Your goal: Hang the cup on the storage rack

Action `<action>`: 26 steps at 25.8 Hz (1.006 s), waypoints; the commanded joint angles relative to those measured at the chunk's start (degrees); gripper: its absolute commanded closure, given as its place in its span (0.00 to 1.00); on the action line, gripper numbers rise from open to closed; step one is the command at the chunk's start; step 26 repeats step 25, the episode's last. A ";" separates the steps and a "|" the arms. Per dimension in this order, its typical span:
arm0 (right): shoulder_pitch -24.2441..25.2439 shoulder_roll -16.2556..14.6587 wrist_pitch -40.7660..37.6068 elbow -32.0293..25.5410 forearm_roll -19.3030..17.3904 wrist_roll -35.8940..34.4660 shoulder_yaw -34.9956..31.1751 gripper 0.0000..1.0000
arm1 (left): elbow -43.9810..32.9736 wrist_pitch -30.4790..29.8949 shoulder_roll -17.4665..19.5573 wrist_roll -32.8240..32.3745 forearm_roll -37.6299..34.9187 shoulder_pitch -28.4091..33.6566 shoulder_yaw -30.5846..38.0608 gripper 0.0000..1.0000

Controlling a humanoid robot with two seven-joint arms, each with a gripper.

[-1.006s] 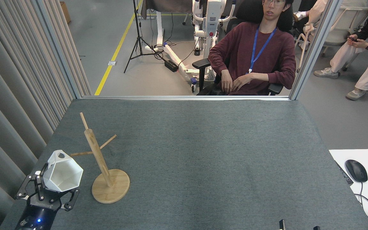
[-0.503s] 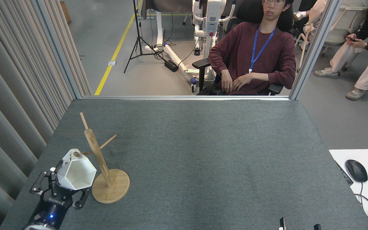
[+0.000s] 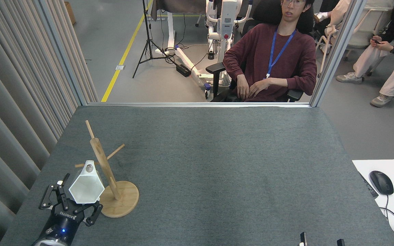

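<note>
Down at the near left corner of the grey table [image 3: 217, 164], the left gripper [image 3: 69, 205] has its black fingers spread wide, standing off to either side of the cup [image 3: 87, 187]; whether they touch it at all I cannot tell. The white faceted cup is tipped with its hexagonal rim facing the camera, and what shows of its inside is plain white, nothing in it. Its flat handle tab points up, and the round hole sits right over the lower left peg of the storage rack [image 3: 109, 177]. The peg's tip pokes out to the left of the tab, so the cup looks threaded on, though the exact contact is too small to call.

The bamboo rack stands just right of the cup, round disc base flat on the table, post leaning slightly left in this view, with 3 pegs visible: 1 up top, 1 out right, 1 left. The cup covers the left edge of the base.

The right gripper [image 3: 320, 242] is barely in shot: only 2 dark tips at the bottom edge, set apart, state impossible to judge.

Beyond the table, a person in a maroon top [image 3: 272, 58] sits in a chair. At far right, a black mouse [image 3: 381, 182] rests on a white surface, cut by the edge.
</note>
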 commanded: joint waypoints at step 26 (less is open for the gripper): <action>2.56 -1.58 -7.47 -2.63 0.17 -0.72 -5.43 0.01 | -24.69 -22.35 -2.63 -13.81 41.20 25.18 6.85 0.00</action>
